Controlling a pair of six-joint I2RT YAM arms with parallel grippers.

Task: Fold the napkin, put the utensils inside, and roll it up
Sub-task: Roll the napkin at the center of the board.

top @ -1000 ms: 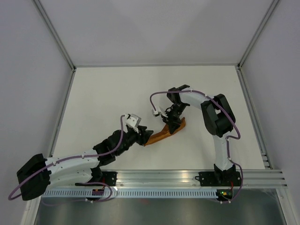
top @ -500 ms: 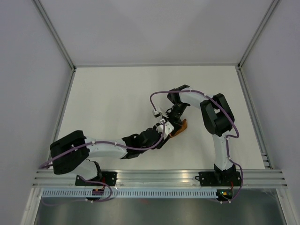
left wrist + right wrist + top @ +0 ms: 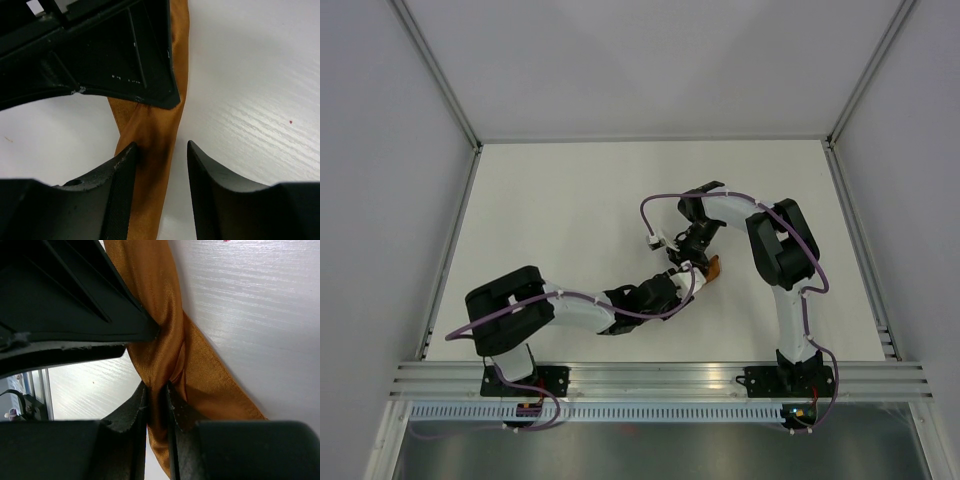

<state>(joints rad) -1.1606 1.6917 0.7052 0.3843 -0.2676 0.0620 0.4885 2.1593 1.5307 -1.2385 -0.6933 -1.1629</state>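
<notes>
The right gripper (image 3: 156, 390) is closed to a narrow gap and clamps a fold of the napkin (image 3: 165, 310). The left gripper (image 3: 161, 147) stands apart and straddles the same cloth without pinching it. The cloth touches the inner face of one finger (image 3: 120, 170), and a sliver of bare bench (image 3: 250, 100) shows before the other finger.

**Clearance.** The two grippers face each other almost tip to tip. Each one's housing sits directly ahead of the other's fingertips, over the napkin. Open bench lies on every outer side of the pair, and the enclosure walls (image 3: 380, 200) are well apart from them.

**Materials.**
- The napkin is thin rust-brown fabric with a fine weave and a slight sheen. It is gathered into a twisted, rope-like band, with a flatter flap spreading beside the right gripper's fingers.
- The bench is white with a faint grain.
- The fingers are matte black with scuffed edges.

**Pose.**
- The left arm (image 3: 570, 305) stretches low across the bench from its base.
- The right arm (image 3: 780, 245) is folded, with its elbow outward and its forearm doubling back toward the centre.
</notes>
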